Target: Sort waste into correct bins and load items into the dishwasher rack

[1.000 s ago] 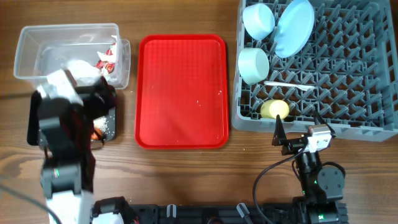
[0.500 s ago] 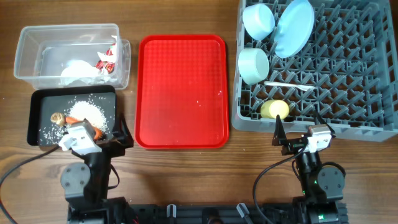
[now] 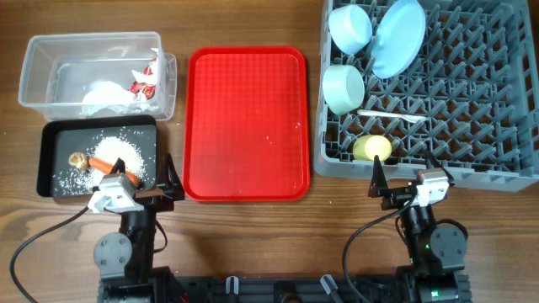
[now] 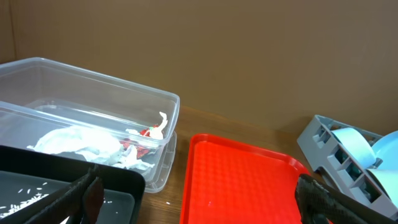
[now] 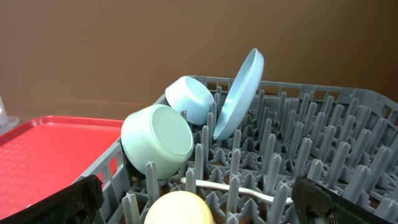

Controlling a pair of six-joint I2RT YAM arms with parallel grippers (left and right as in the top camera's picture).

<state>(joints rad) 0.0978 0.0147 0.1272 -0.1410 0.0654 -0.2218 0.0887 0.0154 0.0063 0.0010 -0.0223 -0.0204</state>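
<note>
Trouble is looking likeliest around the dishwasher rack (image 3: 472, 84), sitting at two o'clock on the surface (image 3: 253, 227) and carrying every dish. The red serving tray (image 3: 246, 122) is lying bare in the middle, except for a few white specks I am not able to identify. The clear tub (image 3: 34, 50) at ten o'clock is holding the tissue (image 3: 105, 97) and the wrapper (image 3: 145, 80). The black tray (image 3: 42, 160) at eight o'clock is holding the rice grains (image 3: 118, 151), the carrot (image 3: 108, 165) and the brown bit (image 3: 77, 159).

The plate (image 3: 397, 35) is leaning tilted among the pegs at the rack's eleven o'clock, with the blue bowl (image 3: 349, 25) beside it and the green bowl (image 3: 343, 87) lying on its side. A knock to the rack could be toppling them.

The right pincer (image 3: 406, 189), jaws wide and empty, is hanging just outside the rack's six o'clock wall, near the yellow cup (image 3: 372, 149) and the spoon (image 3: 392, 116). A careless forward reach could be shoving that wall.

The left pincer (image 3: 143, 187), equally wide and empty, is hovering at the black tray's five o'clock edge, where a swing could be scattering grains.
</note>
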